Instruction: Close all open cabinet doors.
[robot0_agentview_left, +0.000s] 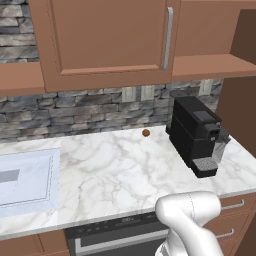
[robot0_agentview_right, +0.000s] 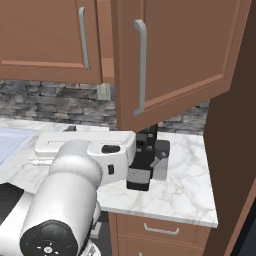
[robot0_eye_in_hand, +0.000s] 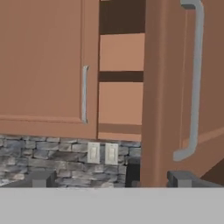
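Just beyond the open, empty pincer (robot0_eye_in_hand: 111, 179), the ajar cabinet door (robot0_eye_in_hand: 175, 87) stands swung outward at its right.

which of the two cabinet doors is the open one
The right-hand cabinet door, with the big silver handle: it swings out toward the camera, exposing shelves beside it. The left door sits flat and shut.

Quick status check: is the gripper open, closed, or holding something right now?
Gripper: open, holding nothing; its fingertips sit wide apart, facing the open cabinet door.
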